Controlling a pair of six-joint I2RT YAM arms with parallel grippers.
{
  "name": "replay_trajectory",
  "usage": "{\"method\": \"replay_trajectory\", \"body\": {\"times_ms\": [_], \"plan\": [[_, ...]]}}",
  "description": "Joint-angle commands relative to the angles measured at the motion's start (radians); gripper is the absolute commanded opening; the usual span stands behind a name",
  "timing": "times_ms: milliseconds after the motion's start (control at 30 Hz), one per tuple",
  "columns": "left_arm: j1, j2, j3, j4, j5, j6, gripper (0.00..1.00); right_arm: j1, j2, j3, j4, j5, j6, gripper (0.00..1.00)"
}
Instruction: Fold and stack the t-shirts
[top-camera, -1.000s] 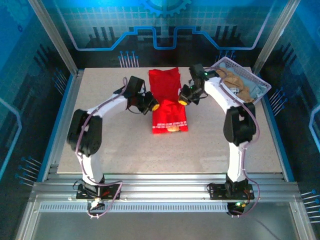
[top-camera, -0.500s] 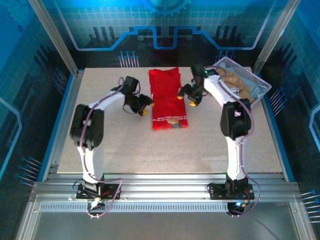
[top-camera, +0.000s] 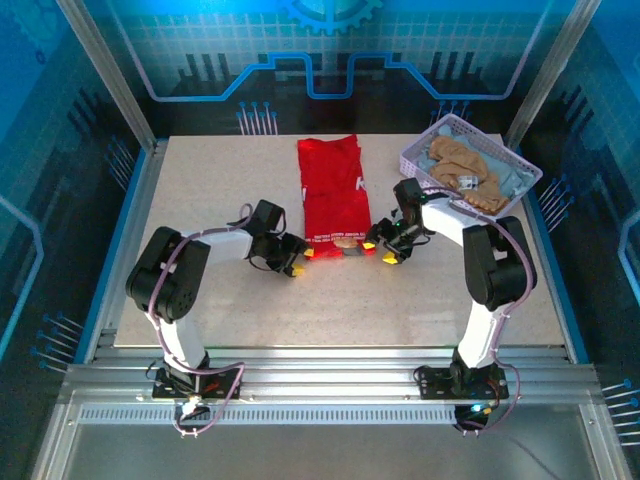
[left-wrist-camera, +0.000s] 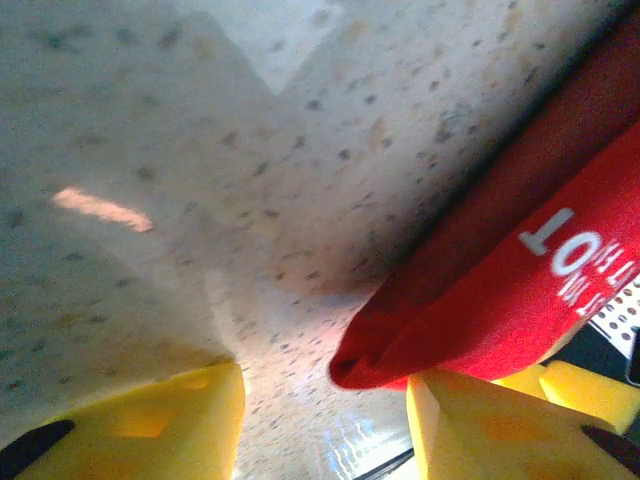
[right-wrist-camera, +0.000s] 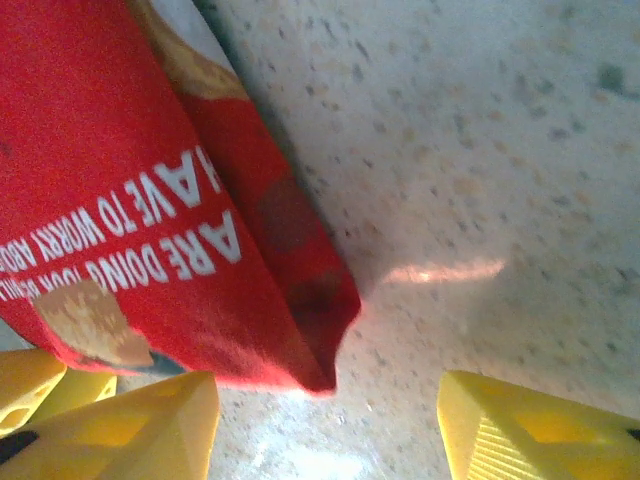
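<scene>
The red t-shirt lies folded into a long strip at the middle of the table, with its print and white lettering at the near end. My left gripper sits low on the table at the shirt's near left corner, open. In the left wrist view that red corner lies just above the right finger. My right gripper is open at the near right corner. The right wrist view shows the red corner between the yellow fingers. A tan t-shirt and a pale blue-grey one lie in the basket.
The lavender lattice basket stands at the back right, close behind the right arm. Speckled tabletop stretches bare from the shirt to the front edge. Metal frame posts stand at the back corners.
Both grippers have slid from the shirt's middle down its sides to the near corners and dropped low to the table. The shirt's near edge has shifted slightly away.
</scene>
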Motion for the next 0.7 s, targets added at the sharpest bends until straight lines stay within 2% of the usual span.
{"method": "replay_trajectory", "body": {"times_ms": [0, 167, 267, 433, 567, 667], "plan": [[-0.001, 0.051, 0.038, 0.110, -0.010, -0.027, 0.45, -0.007, 0.039, 0.007, 0.073, -0.042, 0.035, 0.58], [-0.003, 0.088, 0.075, 0.119, -0.013, -0.023, 0.38, 0.004, 0.092, 0.062, 0.063, -0.037, 0.047, 0.49], [-0.003, 0.113, 0.104, 0.115, -0.021, -0.014, 0.31, 0.010, 0.119, 0.086, 0.056, -0.023, 0.057, 0.36], [0.000, 0.117, 0.126, 0.093, -0.052, 0.008, 0.00, 0.014, 0.131, 0.112, 0.051, 0.006, 0.067, 0.15], [0.000, 0.068, 0.104, 0.043, -0.067, 0.044, 0.00, 0.021, 0.088, 0.104, 0.025, 0.044, 0.068, 0.00], [0.000, 0.012, 0.063, 0.000, -0.063, 0.069, 0.00, 0.030, 0.026, 0.057, 0.012, 0.057, 0.078, 0.00]]}}
